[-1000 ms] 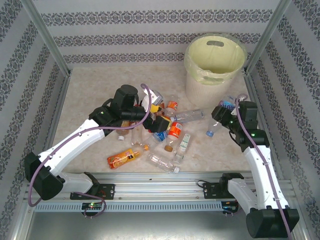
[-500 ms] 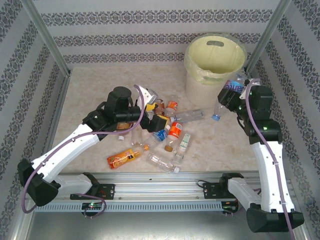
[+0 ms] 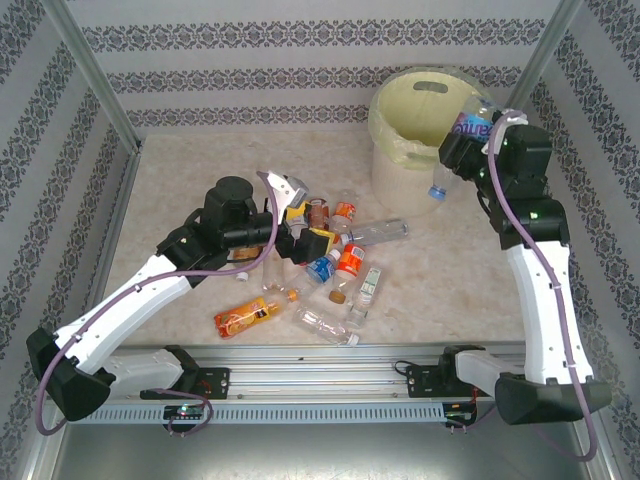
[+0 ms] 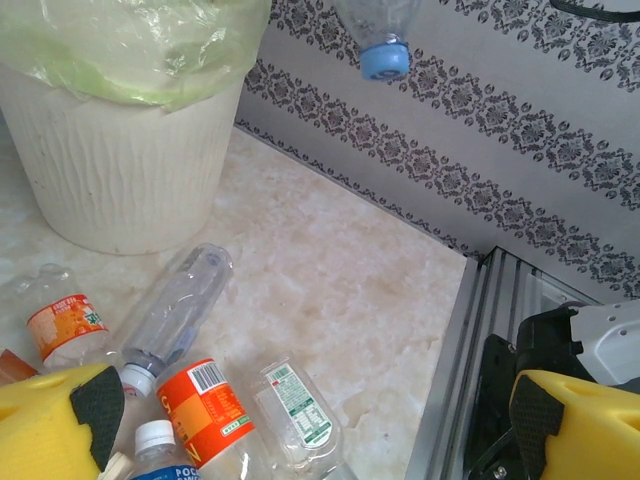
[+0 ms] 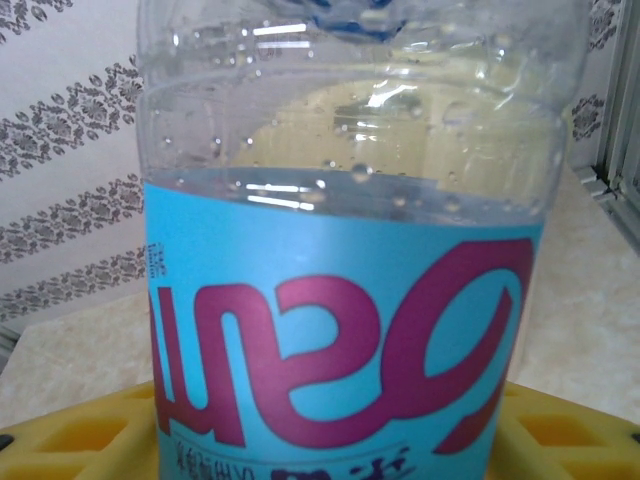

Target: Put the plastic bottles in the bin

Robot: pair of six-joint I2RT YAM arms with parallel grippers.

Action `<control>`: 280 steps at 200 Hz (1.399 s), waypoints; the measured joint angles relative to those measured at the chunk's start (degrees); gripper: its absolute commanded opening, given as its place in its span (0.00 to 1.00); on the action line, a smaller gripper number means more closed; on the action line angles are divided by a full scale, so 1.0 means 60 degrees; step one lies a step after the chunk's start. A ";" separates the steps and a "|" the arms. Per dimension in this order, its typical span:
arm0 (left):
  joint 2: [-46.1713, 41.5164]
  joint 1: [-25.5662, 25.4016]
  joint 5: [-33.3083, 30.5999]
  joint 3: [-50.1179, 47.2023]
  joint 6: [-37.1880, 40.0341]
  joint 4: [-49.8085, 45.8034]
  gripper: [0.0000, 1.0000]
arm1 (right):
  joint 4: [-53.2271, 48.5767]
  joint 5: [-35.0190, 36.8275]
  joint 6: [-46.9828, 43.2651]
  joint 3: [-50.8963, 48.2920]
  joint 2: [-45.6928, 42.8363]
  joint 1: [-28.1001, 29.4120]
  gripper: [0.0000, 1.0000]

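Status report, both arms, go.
Right pincer shut on blue-label bottle, cap down, held high beside the bin. Left pincer open above the bottle pile. Nothing seen between bottle and bin.

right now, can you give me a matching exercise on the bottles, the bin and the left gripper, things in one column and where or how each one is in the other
Things
1. blue-labelled clear plastic bottle
2. large round white bin with a yellow-green liner
3. orange-wrapped plastic bottle
4. left gripper

Places or states
A. open, over the bottle pile
B. lying at the pile's near left edge
C. clamped cap-down in the right gripper
D. standing at the far right of the table

Pairs: 1-C, 2-D, 3-B, 4-A
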 measured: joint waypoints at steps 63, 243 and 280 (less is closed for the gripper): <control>0.0004 0.0000 0.0000 -0.0007 0.0011 0.0000 1.00 | 0.0579 0.0579 -0.0324 0.1537 0.1555 0.0015 0.62; 0.0306 0.0000 -0.0004 -0.0007 0.0262 -0.0011 1.00 | 0.0874 0.1792 -0.0987 0.5074 0.5982 0.0015 0.61; 0.0382 0.0000 0.0000 -0.0007 0.0266 -0.0015 1.00 | 0.0182 0.1555 -0.1027 0.6080 0.6889 0.0058 0.61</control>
